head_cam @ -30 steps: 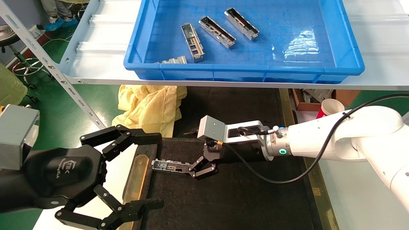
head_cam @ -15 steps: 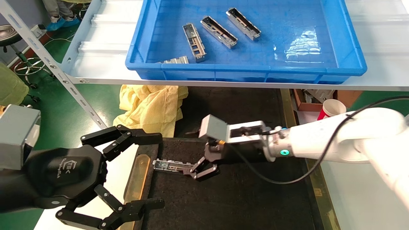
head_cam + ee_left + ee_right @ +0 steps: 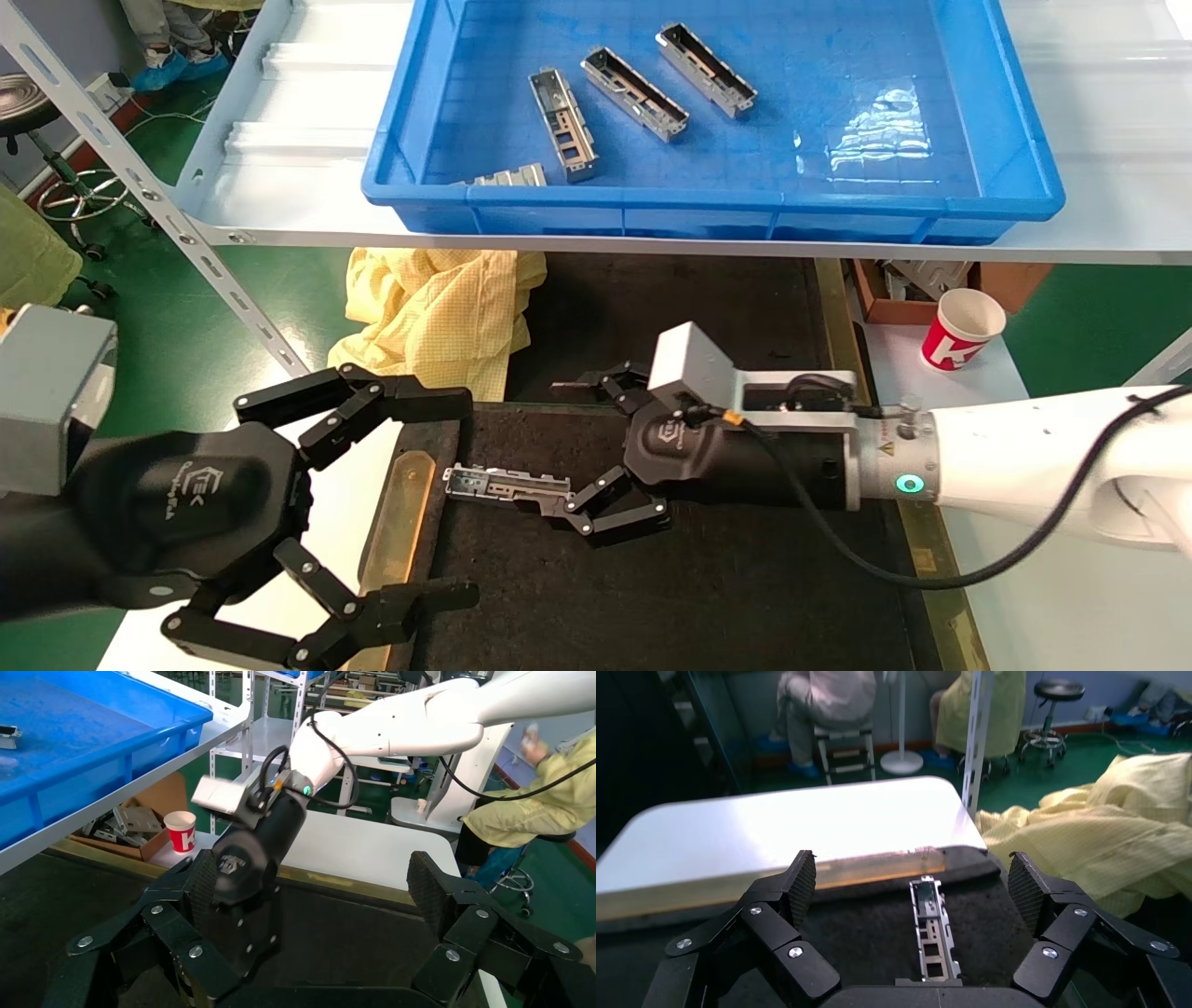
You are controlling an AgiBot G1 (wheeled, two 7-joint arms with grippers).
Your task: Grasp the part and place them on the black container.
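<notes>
One part (image 3: 507,485), a narrow silver-grey channel with cutouts, lies flat on the black container (image 3: 708,587) near its left brass strip (image 3: 399,522). My right gripper (image 3: 570,449) is open just right of the part. One finger is beyond the part's right end and the other in front of it, neither gripping it. In the right wrist view the part (image 3: 930,932) lies on the tray (image 3: 849,931) between the spread fingers (image 3: 802,879) of that gripper (image 3: 912,880). My left gripper (image 3: 461,499) hangs open and empty at the tray's left edge, as its own view shows (image 3: 316,888).
A deep blue bin (image 3: 708,200) on the shelf above holds several more parts (image 3: 633,93). A yellow cloth (image 3: 438,308) lies behind the tray's left corner. A red and white paper cup (image 3: 962,328) stands at the right. White table surfaces flank the tray.
My right gripper is still open and has shifted a little near the part's right end. The part stays on the black tray. My left arm has not moved.
</notes>
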